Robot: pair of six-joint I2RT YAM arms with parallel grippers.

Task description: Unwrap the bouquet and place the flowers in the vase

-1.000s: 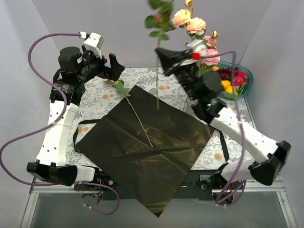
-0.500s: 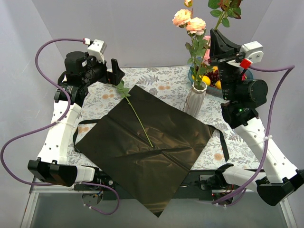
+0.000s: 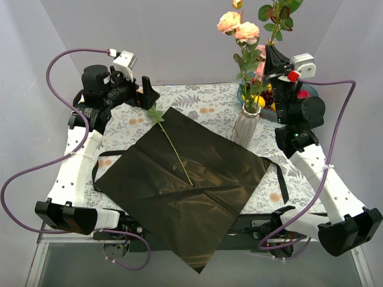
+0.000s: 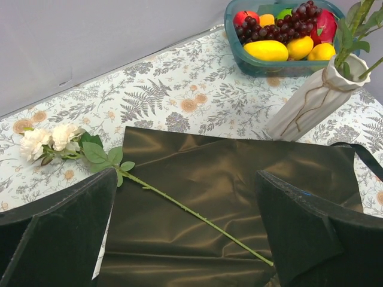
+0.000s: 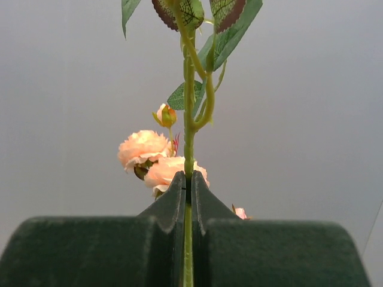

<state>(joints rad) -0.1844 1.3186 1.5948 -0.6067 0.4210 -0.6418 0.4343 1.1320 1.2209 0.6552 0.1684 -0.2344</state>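
One stem [image 5: 188,119] is up in the right gripper [image 5: 188,179], jaws pinched tight on it, raised at far right beside the vase [image 3: 246,127]. Danger: that narrow neck is crowded with peach roses [image 3: 238,27], so descend off-centre and the vase tips. Left gripper [image 4: 185,230] gapes wide, empty, over the wrapping paper [image 4: 197,179]. Only the left wrist view shows the lying flower's cream blooms [image 4: 51,139]; the right wrist view misses the vase.

Top overhead, far; wrist views near; vase [image 3: 246,125] shared
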